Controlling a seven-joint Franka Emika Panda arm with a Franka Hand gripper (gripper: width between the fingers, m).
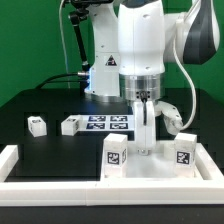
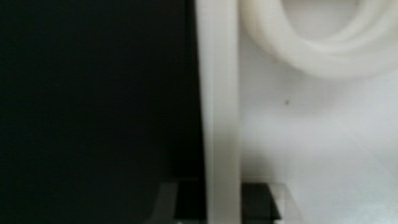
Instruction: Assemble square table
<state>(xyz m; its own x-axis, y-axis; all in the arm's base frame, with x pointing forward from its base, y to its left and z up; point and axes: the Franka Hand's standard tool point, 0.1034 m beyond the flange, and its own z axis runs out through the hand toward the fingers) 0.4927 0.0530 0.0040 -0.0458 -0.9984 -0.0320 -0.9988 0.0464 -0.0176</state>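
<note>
Black table [image 1: 40, 103] fenced by white rails [image 1: 10, 165], where the gripper [image 1: 147, 135] stands with fingers pinched narrow on an edge of the white square panel [image 1: 150, 168].

— Outside camera?
— Off the arm [image 1: 140, 40], a little above the table [image 1: 60, 150], facing the arm's base across the near edge; back far enough for nearly the whole tabletop.
— And the wrist one?
— Pointing down, very close: just one straight edge of the white panel [image 2: 320, 150] and part of a round socket [image 2: 281, 55].
— Shared ground?
— That panel edge and the black strip of table beside it, close to the table's near edge.
</note>
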